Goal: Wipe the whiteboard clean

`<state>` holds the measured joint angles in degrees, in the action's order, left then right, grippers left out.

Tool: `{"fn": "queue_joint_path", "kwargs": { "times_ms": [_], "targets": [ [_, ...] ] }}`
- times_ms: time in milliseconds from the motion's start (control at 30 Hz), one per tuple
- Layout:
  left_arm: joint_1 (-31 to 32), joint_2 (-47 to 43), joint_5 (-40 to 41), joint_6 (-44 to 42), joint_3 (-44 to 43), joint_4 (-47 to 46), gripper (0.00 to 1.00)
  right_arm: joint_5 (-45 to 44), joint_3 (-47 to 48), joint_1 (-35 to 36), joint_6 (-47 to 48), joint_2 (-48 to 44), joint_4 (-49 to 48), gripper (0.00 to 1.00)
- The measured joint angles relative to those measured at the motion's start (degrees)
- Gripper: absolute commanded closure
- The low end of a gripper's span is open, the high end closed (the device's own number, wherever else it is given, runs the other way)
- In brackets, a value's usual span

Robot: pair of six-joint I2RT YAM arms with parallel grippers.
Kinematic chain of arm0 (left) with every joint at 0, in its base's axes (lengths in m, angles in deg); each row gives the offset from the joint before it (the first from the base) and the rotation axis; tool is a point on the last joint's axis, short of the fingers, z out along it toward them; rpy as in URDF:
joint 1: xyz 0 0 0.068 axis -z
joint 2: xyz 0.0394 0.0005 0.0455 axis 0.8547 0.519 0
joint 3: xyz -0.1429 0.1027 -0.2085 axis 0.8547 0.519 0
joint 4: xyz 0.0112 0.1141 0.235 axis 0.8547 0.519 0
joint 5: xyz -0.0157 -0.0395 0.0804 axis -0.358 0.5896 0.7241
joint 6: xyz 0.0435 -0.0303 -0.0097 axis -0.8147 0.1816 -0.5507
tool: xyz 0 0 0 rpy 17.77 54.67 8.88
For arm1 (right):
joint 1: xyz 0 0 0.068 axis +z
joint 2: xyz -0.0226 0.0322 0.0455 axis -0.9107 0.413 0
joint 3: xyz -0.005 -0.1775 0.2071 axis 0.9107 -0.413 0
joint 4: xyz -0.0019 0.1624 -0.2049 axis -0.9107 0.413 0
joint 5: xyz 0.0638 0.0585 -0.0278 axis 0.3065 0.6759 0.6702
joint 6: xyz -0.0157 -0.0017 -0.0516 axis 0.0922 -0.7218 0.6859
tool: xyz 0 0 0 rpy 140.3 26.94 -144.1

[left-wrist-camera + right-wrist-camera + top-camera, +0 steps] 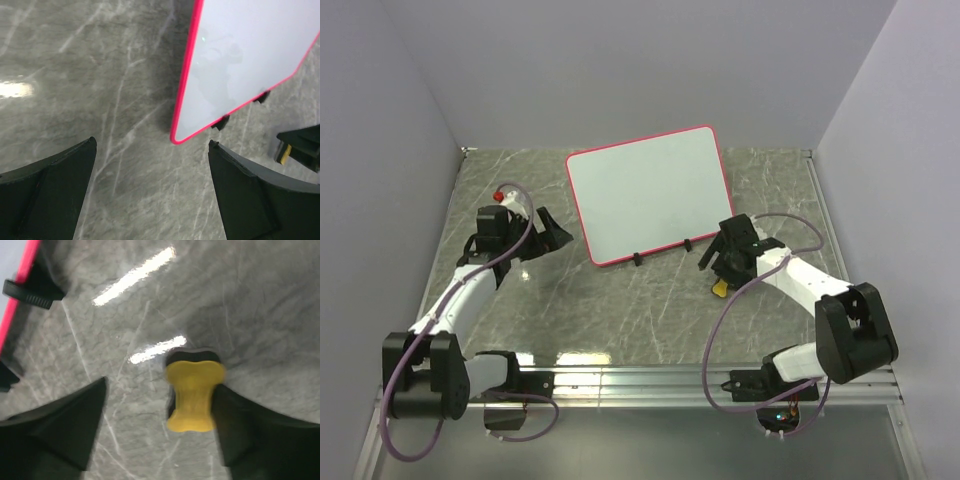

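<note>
Marble table (pixel 650 315) bears whiteboard (pixel 648 195) between left tool (pixel 152 143) and right tool (pixel 161 384).

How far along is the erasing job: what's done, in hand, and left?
Done: the whiteboard shows no marks. In hand: nothing; the yellow eraser lies on the table between the open jaws of the right gripper, and the left gripper is open and empty. Left: seemingly no wiping.

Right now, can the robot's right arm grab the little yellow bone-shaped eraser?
Probably yes. The right end effector is open, and the small yellow bone-shaped eraser sits between its fingers, close against one of them, on the grey marbled table. Nothing lies in the way.
</note>
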<state>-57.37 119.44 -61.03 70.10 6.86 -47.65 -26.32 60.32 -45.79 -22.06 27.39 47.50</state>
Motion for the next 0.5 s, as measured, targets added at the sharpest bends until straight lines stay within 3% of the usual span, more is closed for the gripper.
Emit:
{"fn": "queue_joint_path", "kwargs": {
  "times_ms": [233,500],
  "targets": [
    [0.0,-3.5,7.5,-0.1,-3.2,6.6,0.01,1.3,0.8,-0.8,3.1,-1.0,1.6,0.00],
    [0.0,-7.8,17.7,0.6,-4.0,15.9,0.01,0.7,6.2,-1.1,6.1,-11.6,9.5,0.00]
  ]
}}
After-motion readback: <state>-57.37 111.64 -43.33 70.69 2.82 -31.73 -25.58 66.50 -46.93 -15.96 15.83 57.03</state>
